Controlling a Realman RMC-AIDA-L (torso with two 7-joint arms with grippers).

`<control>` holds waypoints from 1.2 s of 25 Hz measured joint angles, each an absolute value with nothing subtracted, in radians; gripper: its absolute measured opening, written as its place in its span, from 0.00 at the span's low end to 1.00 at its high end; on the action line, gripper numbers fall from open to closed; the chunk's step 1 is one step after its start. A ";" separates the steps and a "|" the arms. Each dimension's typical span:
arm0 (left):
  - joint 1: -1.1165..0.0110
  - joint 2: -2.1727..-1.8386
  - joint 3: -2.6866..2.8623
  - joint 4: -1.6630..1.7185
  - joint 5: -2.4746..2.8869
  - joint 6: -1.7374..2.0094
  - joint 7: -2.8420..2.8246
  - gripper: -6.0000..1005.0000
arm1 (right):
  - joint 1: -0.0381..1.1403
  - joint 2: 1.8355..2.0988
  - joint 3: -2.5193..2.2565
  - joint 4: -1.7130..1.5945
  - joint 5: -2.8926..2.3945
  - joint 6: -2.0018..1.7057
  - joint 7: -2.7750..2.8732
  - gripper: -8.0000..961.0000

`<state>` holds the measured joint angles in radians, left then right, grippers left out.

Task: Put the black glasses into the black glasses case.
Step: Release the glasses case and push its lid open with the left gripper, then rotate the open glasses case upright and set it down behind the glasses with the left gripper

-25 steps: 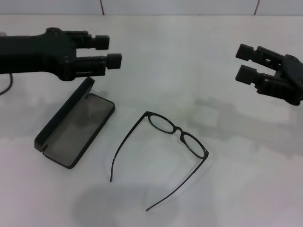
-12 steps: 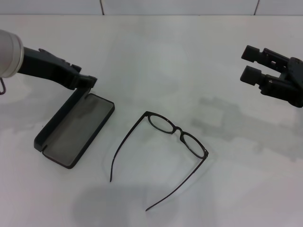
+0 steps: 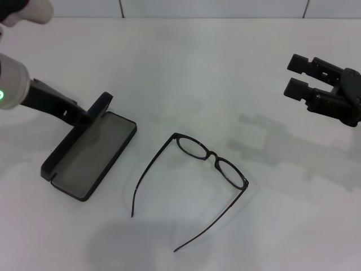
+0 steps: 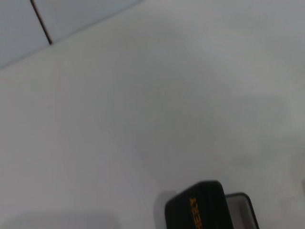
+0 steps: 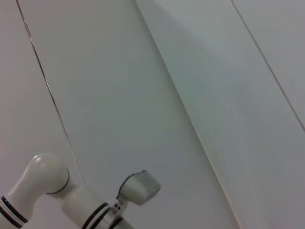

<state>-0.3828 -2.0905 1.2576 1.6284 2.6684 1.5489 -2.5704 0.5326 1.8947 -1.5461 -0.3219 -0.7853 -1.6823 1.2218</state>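
Note:
The black glasses [image 3: 211, 158] lie on the white table at the centre, temple arms unfolded and pointing toward the near edge. The black glasses case [image 3: 93, 152] lies open to their left, grey lining up and lid [image 3: 76, 135] standing along its left side. The lid's orange lettering shows in the left wrist view [image 4: 198, 212]. My left gripper [image 3: 83, 115] is low at the outer side of the lid, near the case's far end, its fingertips over the lid. My right gripper [image 3: 296, 73] hovers open and empty at the right, well away from the glasses.
The white table [image 3: 197, 68] runs back to a pale tiled wall. The right wrist view shows only the wall and part of my white left arm [image 5: 52, 191].
My left arm has pulled back to the left and dropped from above the case to over its lid. The right gripper has drifted slightly right. Glasses and case have not moved.

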 joint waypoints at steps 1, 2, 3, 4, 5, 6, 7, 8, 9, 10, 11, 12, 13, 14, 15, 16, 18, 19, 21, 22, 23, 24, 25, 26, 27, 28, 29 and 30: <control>-0.383 -2.090 1.260 1.620 2.669 1.549 -2.573 0.48 | 0.533 1.895 -1.546 -0.322 -0.785 -1.681 1.221 0.86; -0.384 -2.089 1.262 1.613 2.670 1.549 -2.575 0.48 | 0.532 1.895 -1.546 -0.323 -0.785 -1.681 1.220 0.86; -0.386 -2.089 1.265 1.602 2.672 1.548 -2.579 0.48 | 0.532 1.894 -1.546 -0.323 -0.786 -1.681 1.219 0.86; -0.387 -2.089 1.265 1.597 2.672 1.548 -2.580 0.48 | 0.532 1.894 -1.546 -0.323 -0.786 -1.680 1.217 0.86; -0.388 -2.088 1.265 1.589 2.672 1.548 -2.581 0.48 | 0.532 1.894 -1.546 -0.323 -0.786 -1.680 1.216 0.86; -0.389 -2.088 1.266 1.584 2.673 1.548 -2.581 0.47 | 0.532 1.894 -1.546 -0.324 -0.786 -1.680 1.215 0.86; -0.391 -2.088 1.266 1.577 2.674 1.548 -2.582 0.47 | 0.532 1.894 -1.546 -0.324 -0.786 -1.680 1.214 0.86; -0.392 -2.088 1.266 1.571 2.675 1.548 -2.582 0.47 | 0.532 1.894 -1.546 -0.324 -0.786 -1.680 1.213 0.86; -0.392 -2.088 1.266 1.565 2.676 1.548 -2.582 0.47 | 0.532 1.894 -1.546 -0.324 -0.786 -1.680 1.212 0.86; -0.393 -2.088 1.266 1.560 2.678 1.548 -2.582 0.47 | 0.532 1.894 -1.546 -0.324 -0.786 -1.680 1.212 0.86; -0.394 -2.088 1.266 1.552 2.681 1.548 -2.582 0.46 | 0.532 1.894 -1.546 -0.324 -0.786 -1.680 1.212 0.86; -0.396 -2.088 1.266 1.547 2.687 1.548 -2.583 0.46 | 0.532 1.894 -1.546 -0.324 -0.786 -1.679 1.212 0.86; -0.398 -2.087 1.267 1.542 2.696 1.549 -2.586 0.46 | 0.532 1.894 -1.546 -0.324 -0.786 -1.679 1.212 0.86; -0.401 -2.087 1.267 1.538 2.708 1.549 -2.590 0.46 | 0.532 1.894 -1.546 -0.324 -0.786 -1.679 1.212 0.86; -0.403 -2.088 1.267 1.536 2.723 1.550 -2.596 0.46 | 0.532 1.894 -1.546 -0.324 -0.786 -1.679 1.212 0.86; -0.405 -2.088 1.267 1.535 2.734 1.552 -2.601 0.45 | 0.532 1.895 -1.546 -0.323 -0.786 -1.680 1.212 0.86; -0.406 -2.089 1.267 1.534 2.739 1.559 -2.605 0.45 | 0.532 1.895 -1.546 -0.322 -0.785 -1.680 1.212 0.86; -0.407 -2.089 1.268 1.533 2.739 1.561 -2.606 0.45 | 0.530 1.896 -1.546 -0.322 -0.785 -1.682 1.212 0.86; -0.407 -2.089 1.272 1.533 2.739 1.566 -2.606 0.45 | 0.527 1.897 -1.546 -0.322 -0.785 -1.684 1.212 0.86; -0.407 -2.089 1.275 1.533 2.739 1.567 -2.606 0.44 | 0.525 1.897 -1.546 -0.323 -0.785 -1.685 1.212 0.86; -0.407 -2.089 1.278 1.533 2.740 1.569 -2.606 0.42 | 0.524 1.898 -1.546 -0.323 -0.785 -1.687 1.212 0.86; -0.407 -2.089 1.279 1.534 2.740 1.570 -2.606 0.40 | 0.523 1.898 -1.546 -0.323 -0.785 -1.688 1.212 0.86; -0.407 -2.089 1.279 1.537 2.739 1.571 -2.605 0.38 | 0.522 1.899 -1.546 -0.323 -0.785 -1.689 1.212 0.86; -0.407 -2.089 1.279 1.542 2.736 1.571 -2.605 0.36 | 0.521 1.899 -1.546 -0.322 -0.785 -1.692 1.212 0.86; -0.407 -2.089 1.279 1.547 2.735 1.571 -2.605 0.34 | 0.521 1.899 -1.546 -0.321 -0.785 -1.694 1.212 0.86; -0.407 -2.089 1.279 1.557 2.734 1.572 -2.605 0.32 | 0.520 1.899 -1.548 -0.320 -0.785 -1.701 1.212 0.86; -0.406 -2.089 1.279 1.568 2.733 1.573 -2.605 0.30 | 0.517 1.895 -1.551 -0.320 -0.789 -1.721 1.210 0.86; -0.406 -2.089 1.278 1.582 2.733 1.573 -2.606 0.28 | 0.517 1.895 -1.551 -0.320 -0.789 -1.721 1.210 0.86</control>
<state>-0.4061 -2.0892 1.2775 1.5822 2.7330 1.5731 -2.6056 0.5168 1.8953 -1.5508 -0.3205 -0.7892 -1.7213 1.2098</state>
